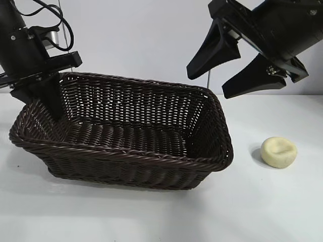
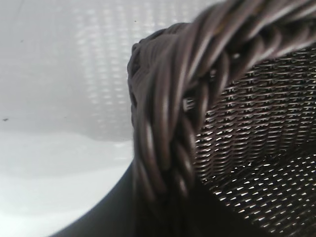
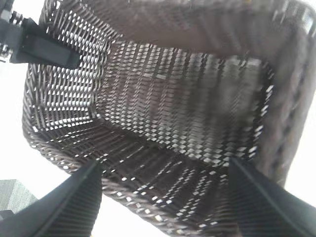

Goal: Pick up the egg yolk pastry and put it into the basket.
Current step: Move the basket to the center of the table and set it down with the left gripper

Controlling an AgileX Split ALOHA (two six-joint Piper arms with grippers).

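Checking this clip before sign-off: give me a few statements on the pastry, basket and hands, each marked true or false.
1. The egg yolk pastry lies inside the basket. False: it sits on the table beside the basket.
2. The right hand hangs open above the basket's end nearest the pastry. True.
3. The right hand holds the pastry. False: it holds nothing.
4. The left hand grips the basket's rim at the far end from the pastry. True.

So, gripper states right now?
Left gripper: closed on the dark woven wicker basket's rim.
Right gripper: open, holding nothing, above the basket.
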